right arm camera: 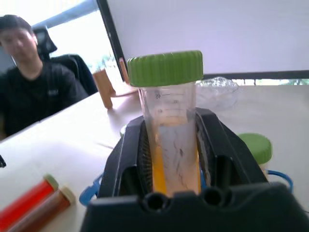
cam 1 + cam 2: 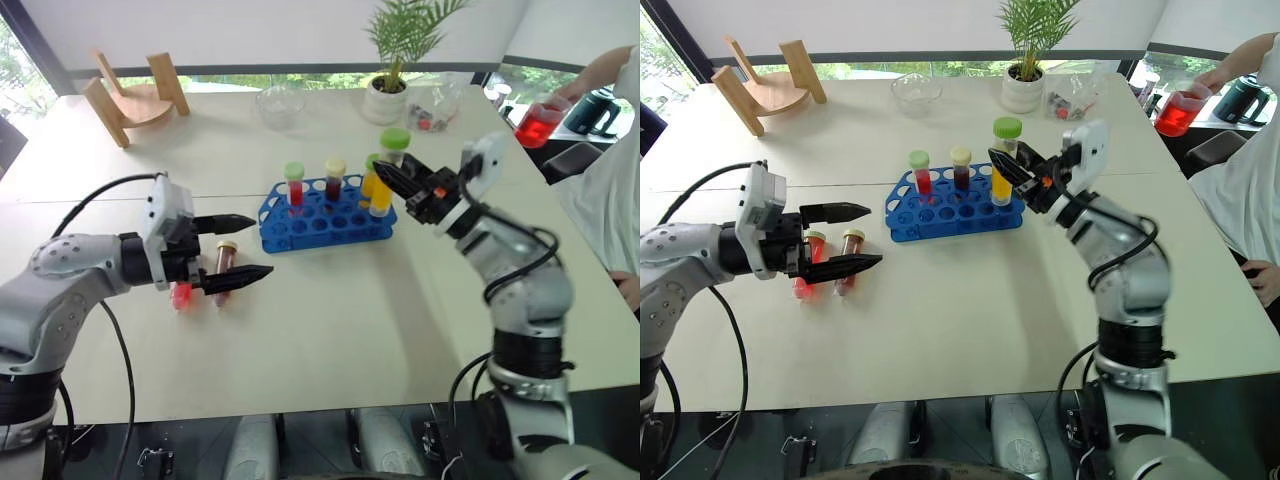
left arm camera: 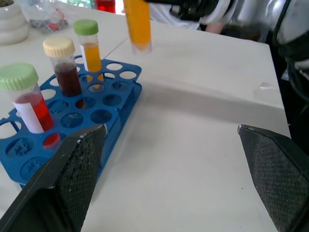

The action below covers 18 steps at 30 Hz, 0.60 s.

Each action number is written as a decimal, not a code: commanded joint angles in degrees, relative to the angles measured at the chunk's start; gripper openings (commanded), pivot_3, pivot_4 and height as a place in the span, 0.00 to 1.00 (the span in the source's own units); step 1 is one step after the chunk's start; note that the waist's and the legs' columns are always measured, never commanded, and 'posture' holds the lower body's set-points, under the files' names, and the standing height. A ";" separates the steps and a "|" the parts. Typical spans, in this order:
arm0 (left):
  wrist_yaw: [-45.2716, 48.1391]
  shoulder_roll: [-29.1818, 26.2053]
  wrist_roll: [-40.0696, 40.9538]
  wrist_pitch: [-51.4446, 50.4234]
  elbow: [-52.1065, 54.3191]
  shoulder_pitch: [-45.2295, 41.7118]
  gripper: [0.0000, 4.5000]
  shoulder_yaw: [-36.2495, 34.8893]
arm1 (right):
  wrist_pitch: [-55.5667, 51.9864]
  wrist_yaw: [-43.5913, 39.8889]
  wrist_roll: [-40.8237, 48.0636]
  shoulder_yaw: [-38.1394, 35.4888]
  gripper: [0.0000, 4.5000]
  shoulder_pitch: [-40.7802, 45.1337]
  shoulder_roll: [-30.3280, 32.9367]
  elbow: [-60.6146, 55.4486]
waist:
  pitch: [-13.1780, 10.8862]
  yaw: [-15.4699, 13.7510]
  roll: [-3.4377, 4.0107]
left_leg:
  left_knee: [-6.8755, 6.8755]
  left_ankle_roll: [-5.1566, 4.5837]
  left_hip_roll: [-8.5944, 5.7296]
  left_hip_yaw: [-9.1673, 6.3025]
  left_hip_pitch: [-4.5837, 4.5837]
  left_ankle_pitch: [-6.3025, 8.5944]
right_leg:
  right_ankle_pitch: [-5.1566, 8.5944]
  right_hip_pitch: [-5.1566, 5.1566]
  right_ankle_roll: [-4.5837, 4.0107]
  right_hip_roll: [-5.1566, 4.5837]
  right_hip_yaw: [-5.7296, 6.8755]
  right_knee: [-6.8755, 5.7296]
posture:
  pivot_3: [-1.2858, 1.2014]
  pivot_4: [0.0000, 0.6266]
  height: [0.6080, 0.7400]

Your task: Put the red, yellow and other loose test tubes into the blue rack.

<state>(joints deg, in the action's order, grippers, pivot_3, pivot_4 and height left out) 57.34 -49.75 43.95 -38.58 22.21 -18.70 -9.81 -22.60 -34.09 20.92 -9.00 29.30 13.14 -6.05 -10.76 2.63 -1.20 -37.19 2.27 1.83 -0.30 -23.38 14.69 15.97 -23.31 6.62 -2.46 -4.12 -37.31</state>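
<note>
Your right gripper point(image 2: 1012, 172) is clamping a yellow tube point(image 2: 1004, 160) with a green cap between its two black fingers, holding it upright, cap on top, over the right end of the blue rack point(image 2: 952, 208). No brand or writing is readable on it; in the right wrist view you are seeing only faint marks on its clear wall.

Your left gripper point(image 2: 852, 238) is hanging wide apart and holding nothing, just over two loose tubes on the table point(image 2: 970, 310): a bright red tube point(image 2: 806, 267) and a dark red tube point(image 2: 848, 260) beside it. Both are lying flat, side by side, their caps pointing away from you.

In the rack, three tubes are standing upright: a red one point(image 2: 294, 187) bearing a blank white label, a dark one point(image 2: 334, 179), and another yellow one point(image 3: 90, 47).
</note>
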 commanded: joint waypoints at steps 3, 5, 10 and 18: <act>0.49 -1.25 0.55 -0.81 1.12 -0.92 1.00 -0.89 | 11.52 -0.18 -1.92 1.40 0.19 2.03 -1.10 5.75 | 0.00 -0.05 0.00 | 0.01 0.01 -0.01 -0.01 -0.01 0.00 | 0.00 -0.02 0.00 -0.02 0.00 0.00 | 0.52 0.24 1.00; 0.57 -1.46 0.67 -1.02 1.26 -0.92 1.00 -1.15 | 13.41 0.10 -2.04 1.72 0.19 2.40 -1.50 7.78 | 0.00 -0.02 0.00 | 0.04 0.01 0.00 -0.03 -0.01 -0.01 | 0.01 -0.03 -0.01 -0.01 0.01 -0.01 | 0.52 0.24 1.00; 0.45 -1.97 1.00 -1.17 1.56 -0.64 1.00 -1.64 | 17.17 0.29 -2.34 1.62 0.19 3.27 -1.10 13.17 | 0.00 -0.05 0.00 | 0.01 0.03 -0.01 -0.01 -0.01 -0.01 | 0.00 -0.02 -0.01 -0.03 0.00 -0.01 | 0.52 0.24 1.00; 0.30 -2.35 1.06 -1.16 1.59 -0.73 1.00 -1.77 | 19.81 -0.19 -2.33 1.56 0.19 3.37 -0.28 17.43 | -0.01 -0.06 0.01 | 0.02 0.03 -0.01 -0.02 -0.01 -0.02 | 0.00 -0.02 -0.01 -0.03 0.01 -0.02 | 0.52 0.24 1.00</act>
<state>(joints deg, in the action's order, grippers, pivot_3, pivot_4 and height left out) 57.42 -51.23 44.39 -39.72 22.58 -18.72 -9.95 -4.52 -34.07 18.34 -7.07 31.37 12.34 12.19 -10.76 2.57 -1.19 -37.17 2.30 1.82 -0.32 -23.39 14.68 15.97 -23.33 6.61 -2.49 -4.11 -37.33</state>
